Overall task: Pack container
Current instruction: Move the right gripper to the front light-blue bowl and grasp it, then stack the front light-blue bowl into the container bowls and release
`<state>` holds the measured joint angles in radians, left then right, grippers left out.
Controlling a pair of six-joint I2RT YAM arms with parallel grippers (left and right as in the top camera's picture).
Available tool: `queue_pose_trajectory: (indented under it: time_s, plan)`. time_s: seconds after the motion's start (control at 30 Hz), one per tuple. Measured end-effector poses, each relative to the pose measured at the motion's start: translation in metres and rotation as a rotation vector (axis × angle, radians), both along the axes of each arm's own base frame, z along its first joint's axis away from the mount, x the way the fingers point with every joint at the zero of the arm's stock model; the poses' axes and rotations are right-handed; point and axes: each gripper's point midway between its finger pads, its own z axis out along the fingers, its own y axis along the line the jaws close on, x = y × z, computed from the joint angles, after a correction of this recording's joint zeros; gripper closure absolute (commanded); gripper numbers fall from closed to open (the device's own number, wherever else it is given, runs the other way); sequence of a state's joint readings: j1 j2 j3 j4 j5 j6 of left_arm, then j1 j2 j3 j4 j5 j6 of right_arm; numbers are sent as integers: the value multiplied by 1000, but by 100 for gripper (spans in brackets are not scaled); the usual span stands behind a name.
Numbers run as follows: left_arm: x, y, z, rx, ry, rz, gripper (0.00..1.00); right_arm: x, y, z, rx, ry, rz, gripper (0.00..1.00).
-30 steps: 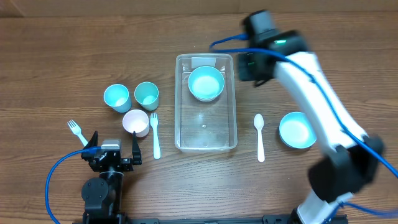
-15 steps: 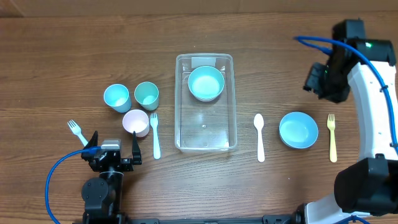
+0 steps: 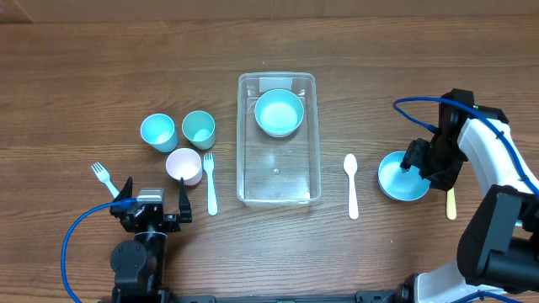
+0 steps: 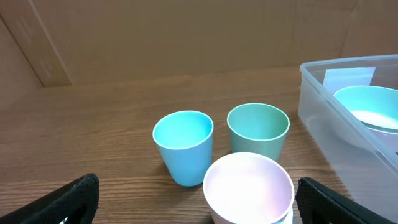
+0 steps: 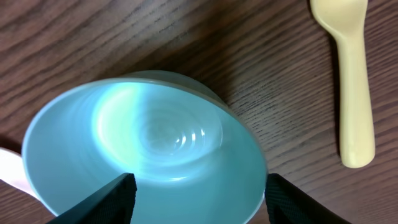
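Bowl [image 5: 155,130] lies beneath right hand [image 5: 199,190], fingers [image 5: 118,196] parted, apart from container [image 3: 278,172]

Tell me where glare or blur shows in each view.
Overhead: even light, sharp throughout. Left wrist: the pink cup looks washed out up close; pale reflections streak the container. Right wrist: a bright glare patch inside the light-blue bowl.

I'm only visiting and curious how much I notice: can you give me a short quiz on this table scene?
1. True or false: a light-blue bowl sits inside the clear container.
2. The right gripper is above: A) the pink cup, B) the bowl on the table, C) the white spoon.
3. How many cups stand left of the container?
Key: 1 true; 2 B; 3 three.
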<state>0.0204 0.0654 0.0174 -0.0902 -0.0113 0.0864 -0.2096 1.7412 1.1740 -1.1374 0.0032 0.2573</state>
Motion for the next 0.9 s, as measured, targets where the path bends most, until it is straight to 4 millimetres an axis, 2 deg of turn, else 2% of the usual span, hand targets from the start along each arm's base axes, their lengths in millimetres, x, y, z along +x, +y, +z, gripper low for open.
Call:
queue_pose_trajectory:
  time_s: [0.13, 0.23, 0.33, 0.5, 0.53, 0.63, 0.73, 0.83, 0.9]
  plan:
    - [0, 0, 0, 0, 0, 0, 0, -1, 0, -8, -1, -8, -2, 38]
    - [0, 0, 0, 0, 0, 0, 0, -12, 6, -21, 25, 13, -5, 46]
    - [0, 0, 0, 0, 0, 0, 0, -13, 10, -28, 41, 7, -11, 46]
    - [0, 0, 0, 0, 0, 0, 0, -10, 12, -27, 55, -4, -11, 49]
    - [0, 0, 0, 0, 0, 0, 0, -9, 13, -26, 60, -10, -10, 51]
    - [0, 0, 0, 0, 0, 0, 0, 1, 16, -23, 85, -44, -11, 72]
    - [0, 0, 0, 0, 0, 0, 0, 5, 19, -22, 104, -64, -12, 81]
    - [0, 0, 0, 0, 0, 0, 0, 8, 21, -22, 114, -75, -11, 96]
    - [0, 0, 0, 0, 0, 0, 0, 10, 21, -22, 116, -82, -9, 96]
